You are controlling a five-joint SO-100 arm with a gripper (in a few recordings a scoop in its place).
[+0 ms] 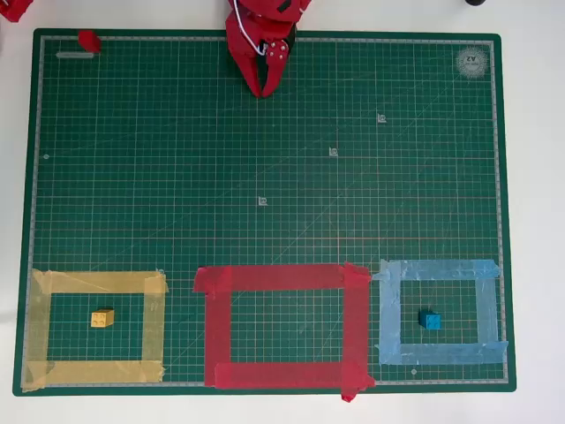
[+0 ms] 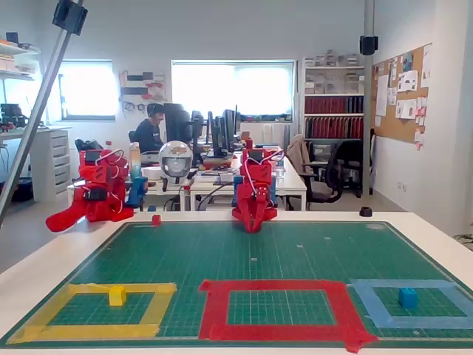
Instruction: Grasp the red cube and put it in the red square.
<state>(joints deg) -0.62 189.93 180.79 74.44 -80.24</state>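
- Gripper (image 1: 263, 88) at the far edge of the green mat (image 1: 265, 177), tips pointing down at it in the fixed view (image 2: 252, 226); jaws pressed together, nothing between them.
- Red cube (image 1: 88, 41) sits well apart from the jaws, at the mat's top-left corner in the overhead view; in the fixed view (image 2: 156, 220) it's at the far-left edge.
- Arm folded up and compact behind the far mat edge, wrist angled down.
- Red square (image 1: 281, 325) on the near edge, centre, nothing inside (image 2: 279, 308).
- Yellow frame (image 1: 95, 329) left of it in the overhead view, yellow cube (image 1: 102, 318) inside.
- Light-blue frame (image 1: 440, 311) on the right, blue cube (image 1: 430, 321) inside.
- Person seated at desks in the background, fixed view (image 2: 151, 127).
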